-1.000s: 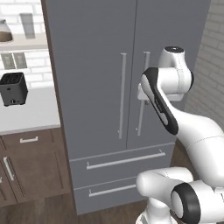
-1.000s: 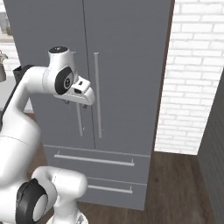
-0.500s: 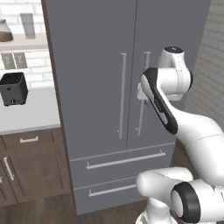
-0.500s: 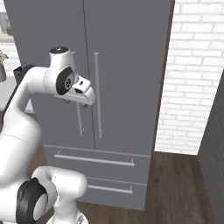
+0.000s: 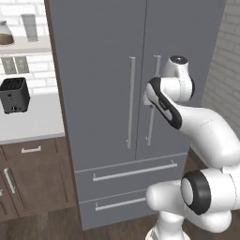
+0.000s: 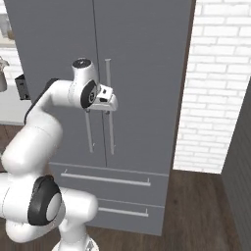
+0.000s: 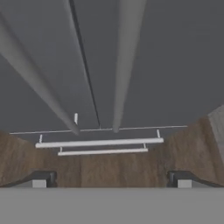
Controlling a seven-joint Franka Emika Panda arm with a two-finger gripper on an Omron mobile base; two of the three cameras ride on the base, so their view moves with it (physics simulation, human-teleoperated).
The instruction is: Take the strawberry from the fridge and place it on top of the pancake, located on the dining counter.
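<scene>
Even, flat rendered light, no glare; faint soft shadows; hand view blurred, fridge (image 5: 136,84) handles smeared and stretched.

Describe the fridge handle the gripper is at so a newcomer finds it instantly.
Start at the tall grey double-door fridge beside the brick wall. Two long vertical bar handles flank its centre seam. It is the right door's handle, with the open gripper at it; the left door's handle stands free.

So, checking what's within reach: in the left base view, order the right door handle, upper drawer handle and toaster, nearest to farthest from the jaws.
1. Right door handle, beside the gripper.
2. Upper drawer handle, below.
3. Toaster, far left on the counter.
</scene>
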